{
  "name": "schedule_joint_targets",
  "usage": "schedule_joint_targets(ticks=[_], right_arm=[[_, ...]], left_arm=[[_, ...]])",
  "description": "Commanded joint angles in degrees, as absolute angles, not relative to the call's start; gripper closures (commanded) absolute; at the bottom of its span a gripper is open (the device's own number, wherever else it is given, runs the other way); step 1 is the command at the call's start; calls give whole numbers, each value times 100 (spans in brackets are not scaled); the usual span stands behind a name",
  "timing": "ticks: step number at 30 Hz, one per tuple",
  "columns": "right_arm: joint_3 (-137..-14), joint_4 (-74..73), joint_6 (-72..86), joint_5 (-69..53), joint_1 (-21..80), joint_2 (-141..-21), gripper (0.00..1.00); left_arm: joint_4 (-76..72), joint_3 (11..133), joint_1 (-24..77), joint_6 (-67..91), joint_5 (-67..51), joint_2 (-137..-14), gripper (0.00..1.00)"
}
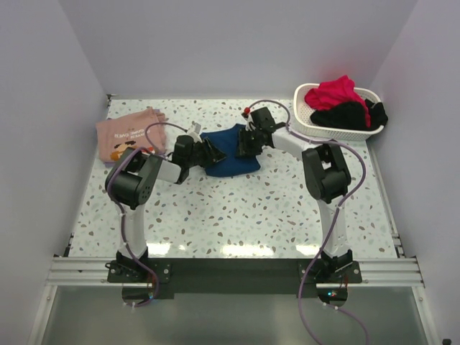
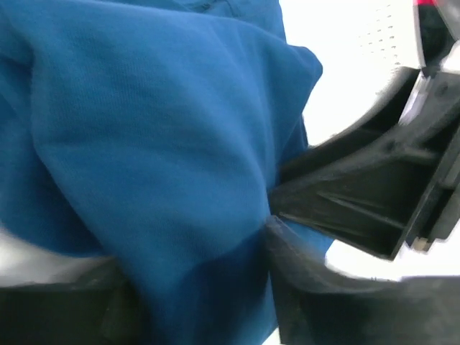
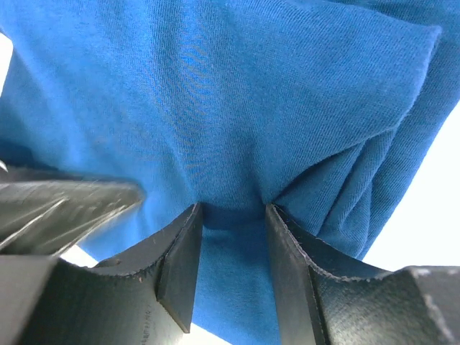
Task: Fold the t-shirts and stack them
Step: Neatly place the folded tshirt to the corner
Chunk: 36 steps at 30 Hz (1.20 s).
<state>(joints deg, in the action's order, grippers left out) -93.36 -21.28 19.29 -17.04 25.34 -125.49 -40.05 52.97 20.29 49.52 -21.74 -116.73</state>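
The right gripper (image 3: 233,233) is pinching the blue shirt (image 3: 237,108). A fold of the cloth is squeezed tight between its two black fingers (image 3: 180,262), and the shirt spreads out wide beyond the fingertips. The rest of the shirt lies bunched on the table (image 1: 251,208), under and between the two grippers.

The left gripper (image 1: 210,152) is just beside the right one, at the other side of the same shirt. The two grippers face each other and are very close. In the left wrist view the blue cloth fills most of the picture and runs down between the fingers (image 2: 309,302). That view is blurry, so I cannot tell if this gripper has hold of the cloth or is only around it.

The pink shirt (image 1: 129,136) lies flat on the table, off to the left of the left gripper and apart from the blue shirt. It has a small print and some words on it.

A white basket (image 1: 338,131) sits to the right of the right gripper, at the far corner of the table. A red cloth (image 1: 332,92) and a black cloth (image 1: 346,115) are piled in it.
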Motion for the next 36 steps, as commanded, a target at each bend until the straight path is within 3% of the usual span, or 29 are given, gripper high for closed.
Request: schedule_joint_targets(ticks=[1, 3, 4, 6, 11, 18, 26, 36], right_arm=[[-9114, -2391, 1986, -1767, 2733, -12568, 56], [-9079, -2391, 1995, -1775, 2742, -12533, 56], [-9036, -2391, 1995, -1767, 2742, -12472, 56], [-8965, -2408, 1978, -1758, 2742, -12393, 56], [-8754, -2636, 1837, -1600, 2733, -11884, 51], [-8447, -2865, 1670, -1459, 2733, -11145, 28], [-8060, -2997, 1503, -1486, 2742, -10679, 23], [-7603, -2778, 1468, -1863, 2733, -10468, 23]], left_arm=[[-3244, 5370, 2083, 4799, -1855, -11927, 62], [-3016, 5484, 2083, 4633, -1767, -11936, 77], [-2936, 5537, 2083, 4562, -1767, -11927, 91], [-2595, 5712, 2066, 4317, -1697, -11840, 100], [-1663, 6352, 1864, 3395, -1652, -11348, 100], [839, 7768, 1231, 1314, -2005, -10969, 100], [2599, 9086, 633, 37, -2100, -10899, 100], [3366, 10124, 71, -536, -2355, -10802, 100]])
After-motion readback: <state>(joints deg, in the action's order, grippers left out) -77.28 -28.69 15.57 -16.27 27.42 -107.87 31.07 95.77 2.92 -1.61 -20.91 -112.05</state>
